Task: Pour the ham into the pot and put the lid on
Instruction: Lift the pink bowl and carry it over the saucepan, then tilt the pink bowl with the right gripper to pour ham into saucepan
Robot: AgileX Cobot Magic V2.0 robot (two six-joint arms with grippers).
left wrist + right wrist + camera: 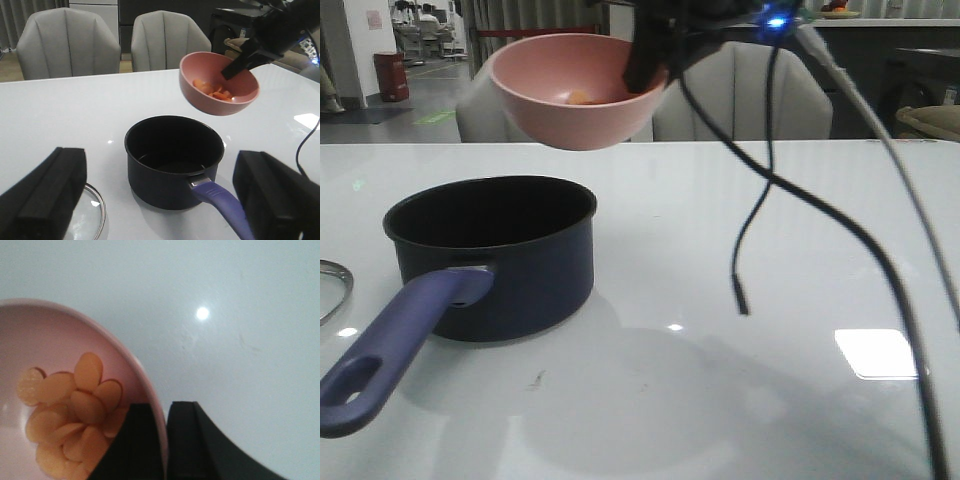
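The right gripper pinches the rim of the pink bowl, which hangs at 1 o'clock above the pot. The ham lies inside the bowl. The left gripper is spread wide and holds nothing.

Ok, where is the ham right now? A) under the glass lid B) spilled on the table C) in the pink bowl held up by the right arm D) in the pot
C: the ham lies in the pink bowl, whose rim the right gripper fingers pinch above the table; the pot is empty.
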